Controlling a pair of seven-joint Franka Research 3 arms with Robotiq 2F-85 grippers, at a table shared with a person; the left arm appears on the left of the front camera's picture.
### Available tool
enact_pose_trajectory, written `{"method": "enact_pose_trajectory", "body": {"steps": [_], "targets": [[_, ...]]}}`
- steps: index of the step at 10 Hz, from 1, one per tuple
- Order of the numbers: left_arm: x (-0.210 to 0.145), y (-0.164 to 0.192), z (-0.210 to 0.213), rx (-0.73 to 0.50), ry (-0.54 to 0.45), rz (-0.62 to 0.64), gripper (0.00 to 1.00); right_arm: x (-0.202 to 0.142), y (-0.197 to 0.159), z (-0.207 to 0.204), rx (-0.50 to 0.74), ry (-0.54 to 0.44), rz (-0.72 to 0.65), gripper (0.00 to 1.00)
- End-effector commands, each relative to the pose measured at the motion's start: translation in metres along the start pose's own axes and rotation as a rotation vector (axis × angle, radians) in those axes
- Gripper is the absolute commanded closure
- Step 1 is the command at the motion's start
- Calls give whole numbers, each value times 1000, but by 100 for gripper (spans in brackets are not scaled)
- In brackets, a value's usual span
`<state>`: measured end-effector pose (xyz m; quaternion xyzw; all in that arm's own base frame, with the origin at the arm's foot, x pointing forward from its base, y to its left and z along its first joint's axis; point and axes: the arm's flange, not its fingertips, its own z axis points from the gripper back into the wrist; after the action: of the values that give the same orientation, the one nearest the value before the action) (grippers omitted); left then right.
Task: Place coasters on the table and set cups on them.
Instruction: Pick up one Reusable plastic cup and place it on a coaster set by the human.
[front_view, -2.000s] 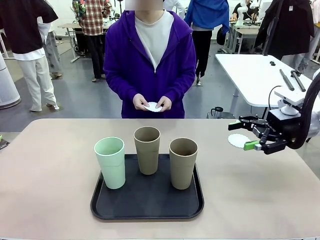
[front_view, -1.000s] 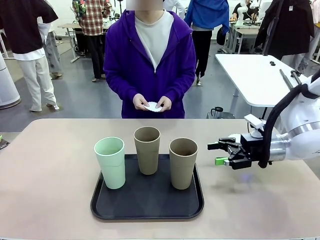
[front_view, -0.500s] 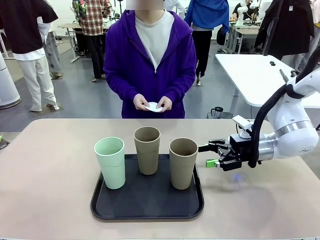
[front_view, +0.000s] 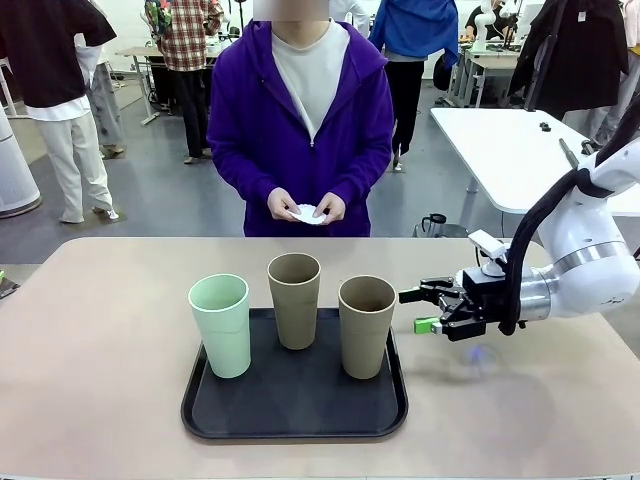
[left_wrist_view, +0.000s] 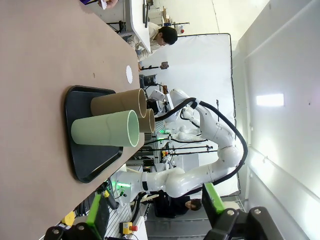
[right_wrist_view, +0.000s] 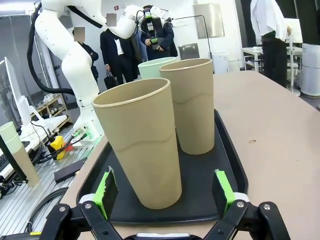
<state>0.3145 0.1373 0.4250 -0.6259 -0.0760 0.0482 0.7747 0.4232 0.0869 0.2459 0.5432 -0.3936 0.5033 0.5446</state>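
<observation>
Front view: right tool (front_view: 413, 311) wide open, empty, just beside the right-hand tan cup (front_view: 366, 325). Cup-grab step, I reckon; next, straddle it and squeeze.

A black tray (front_view: 295, 388) with rounded corners lay in the near middle of the front view. Beyond it stood a person in a purple zipped jacket (front_view: 345, 130) over a white shirt. To the right, further back, was a white table (front_view: 500, 150), and on it lay some long dark tools (front_view: 577, 160). A black mug-like vessel (front_view: 435, 222) stood on the grey floor near its leg. Other people stood in the background, one in a checked shirt (front_view: 185, 40) and one in a blue top (front_view: 415, 30)
</observation>
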Motion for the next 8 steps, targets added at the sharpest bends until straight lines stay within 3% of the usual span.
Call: {"method": "enact_pose_trajectory", "body": {"steps": [1,4,8], "targets": [[0,-2,0,-12,-8,-6,0,-1,-6,-14,-44,11,28,0],[0,-2,0,-12,-8,-6,0,-3,-18,-28,-60,7,17,0],[0,-2,0,-12,-8,-6,0,-7,-17,-39,18,43,-13,0]]}}
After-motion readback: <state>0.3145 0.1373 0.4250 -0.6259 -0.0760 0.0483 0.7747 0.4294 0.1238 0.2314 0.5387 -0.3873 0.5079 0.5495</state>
